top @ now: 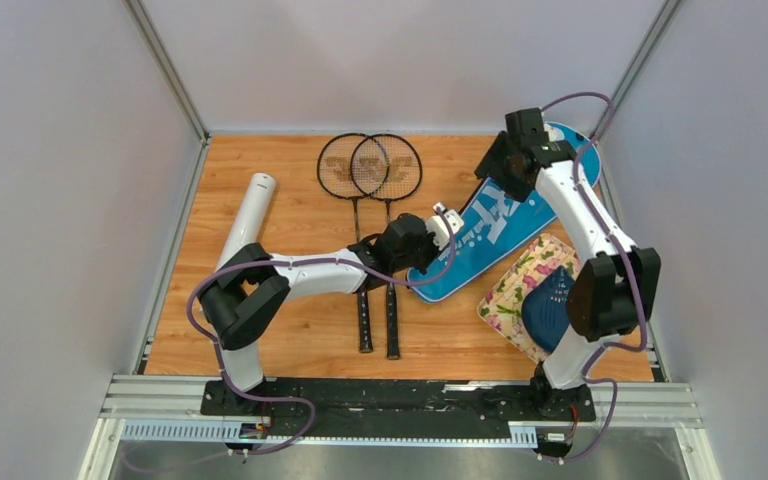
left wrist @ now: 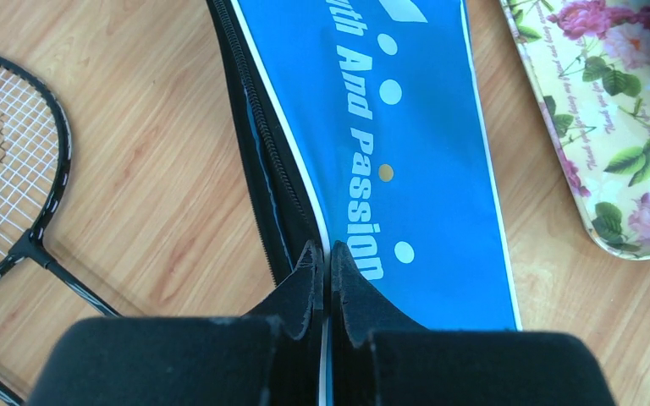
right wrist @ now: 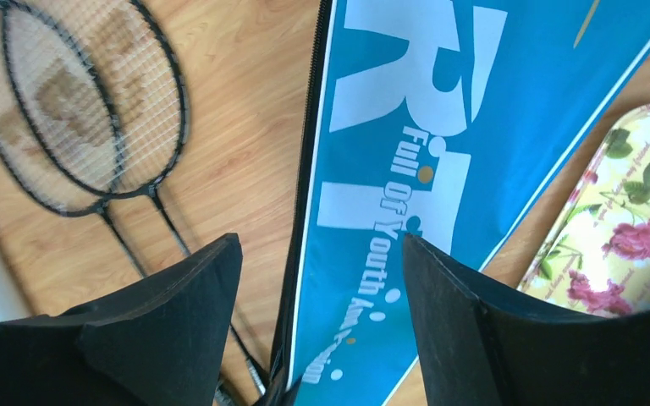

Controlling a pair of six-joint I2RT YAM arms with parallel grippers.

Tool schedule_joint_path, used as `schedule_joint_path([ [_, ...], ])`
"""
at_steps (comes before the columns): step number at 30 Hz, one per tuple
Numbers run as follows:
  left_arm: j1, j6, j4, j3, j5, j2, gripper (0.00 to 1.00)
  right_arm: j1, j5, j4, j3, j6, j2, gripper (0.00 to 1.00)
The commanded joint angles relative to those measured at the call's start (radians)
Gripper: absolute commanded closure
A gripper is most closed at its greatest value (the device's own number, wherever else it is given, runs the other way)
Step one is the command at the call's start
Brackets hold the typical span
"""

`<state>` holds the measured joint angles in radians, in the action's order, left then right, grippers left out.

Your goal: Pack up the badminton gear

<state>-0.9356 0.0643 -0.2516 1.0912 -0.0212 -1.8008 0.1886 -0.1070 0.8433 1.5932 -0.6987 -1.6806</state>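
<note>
Pinching, seemingly, the zip edge of the blue racket-shaped fabric cover (top: 490, 235), frame centre: left claw (left wrist: 330, 254) | right claw (right wrist: 322, 245) spread over its wide end, upper right | two thin black rackets (top: 370, 165) lie just left, nearer left arm.

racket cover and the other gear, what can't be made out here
Racket cover: top view, right arm hides its wide end.
Rackets: top view, left arm covers part of both shafts.
White tube: inside not visible in any view; no shuttlecocks show.
Left gripper: left wrist view, shut on the cover's zip edge; zip pull or fabric, cannot tell.
</note>
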Motion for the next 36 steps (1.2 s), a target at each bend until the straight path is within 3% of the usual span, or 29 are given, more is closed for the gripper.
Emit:
schedule_joint_path([
  [1, -0.038, 0.084, -0.078, -0.013, -0.057, 0.038, 1.0, 0.05, -0.135, 0.1, 0.085, 0.031, -0.106, 0.28],
  [9, -0.06, 0.111, -0.089, -0.031, -0.08, 0.046, 1.0, 0.114, -0.279, 0.14, 0.13, 0.054, -0.209, 0.35],
  [17, -0.075, 0.12, -0.094, -0.03, -0.083, 0.046, 1.0, 0.121, -0.27, 0.063, 0.042, 0.038, -0.214, 0.48],
  [26, -0.085, 0.124, -0.089, -0.03, -0.079, 0.043, 1.0, 0.127, -0.237, 0.047, 0.053, 0.067, -0.217, 0.36],
  [36, -0.089, 0.131, -0.083, -0.027, -0.079, 0.044, 1.0, 0.132, -0.247, 0.051, 0.074, 0.071, -0.271, 0.36],
])
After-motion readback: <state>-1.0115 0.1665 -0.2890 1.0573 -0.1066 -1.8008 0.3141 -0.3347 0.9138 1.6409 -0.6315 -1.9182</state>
